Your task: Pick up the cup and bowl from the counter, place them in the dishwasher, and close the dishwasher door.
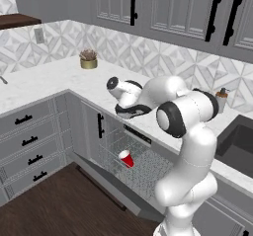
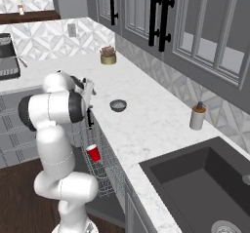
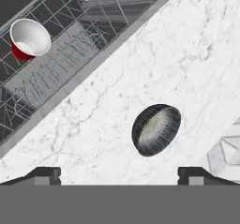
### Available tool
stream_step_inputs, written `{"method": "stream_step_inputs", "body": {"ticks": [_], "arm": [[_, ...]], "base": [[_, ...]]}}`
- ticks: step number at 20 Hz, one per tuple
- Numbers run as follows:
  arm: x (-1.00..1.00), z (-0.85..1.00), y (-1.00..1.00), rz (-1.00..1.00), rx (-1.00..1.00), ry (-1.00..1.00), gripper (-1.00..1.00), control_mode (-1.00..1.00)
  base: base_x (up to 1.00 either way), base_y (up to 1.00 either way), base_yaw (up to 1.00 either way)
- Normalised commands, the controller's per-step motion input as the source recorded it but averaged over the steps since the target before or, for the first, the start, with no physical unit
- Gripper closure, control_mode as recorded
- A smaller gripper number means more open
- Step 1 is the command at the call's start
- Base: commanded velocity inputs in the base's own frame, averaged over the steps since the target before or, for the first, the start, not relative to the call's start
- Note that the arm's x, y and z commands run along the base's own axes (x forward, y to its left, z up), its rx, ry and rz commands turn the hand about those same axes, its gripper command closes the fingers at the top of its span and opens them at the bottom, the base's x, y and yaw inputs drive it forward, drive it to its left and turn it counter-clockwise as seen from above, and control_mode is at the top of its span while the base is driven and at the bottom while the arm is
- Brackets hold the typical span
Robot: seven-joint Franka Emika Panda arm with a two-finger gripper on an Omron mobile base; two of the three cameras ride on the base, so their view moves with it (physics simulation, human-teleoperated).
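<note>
Even, soft, shadowless rendered light; slightly pixelated.

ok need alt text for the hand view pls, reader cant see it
Looking down past two spread dark fingers, a grey-green bowl sits on the white marble counter, not yet held. Across the upper left, the open dishwasher shows its wire rack with the red cup in it.

The bowl [image 3: 156, 130] sits alone on bare counter [image 3: 187, 54], with open marble all round it and nothing between it and the spread fingertips [image 3: 43, 175] of the gripper [image 3: 119, 176]. The backsplash lies close beyond it. In the rack [image 1: 118, 148] of the open dishwasher, the cup [image 1: 126, 158] takes one spot; the wire floor beside it is free.
</note>
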Motion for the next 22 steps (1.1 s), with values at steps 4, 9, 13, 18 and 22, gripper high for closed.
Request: {"method": "stream_step_inputs", "body": {"ticks": [4, 9, 13, 18, 22], "arm": [[0.33, -0.04, -0.87, -0.18, 0.09, 0.01, -1.0, -1.0], [0.48, -0.49, -0.76, -0.08, 0.16, 0.11, -1.0, -1.0], [0.41, -0.66, -0.01, -0.08, 0.11, 0.06, -1.0, -1.0], [0.61, -0.49, 0.0, -0.1, 0.02, 0.04, -1.0, -1.0], [0.57, -0.42, 0.0, -0.09, 0.0, 0.0, -1.0, -1.0]], "base": [[0.0, 0.0, 0.0], [0.0, 0.0, 0.0], [0.0, 0.0, 0.0], [0.0, 0.0, 0.0], [0.0, 0.0, 0.0]]}}
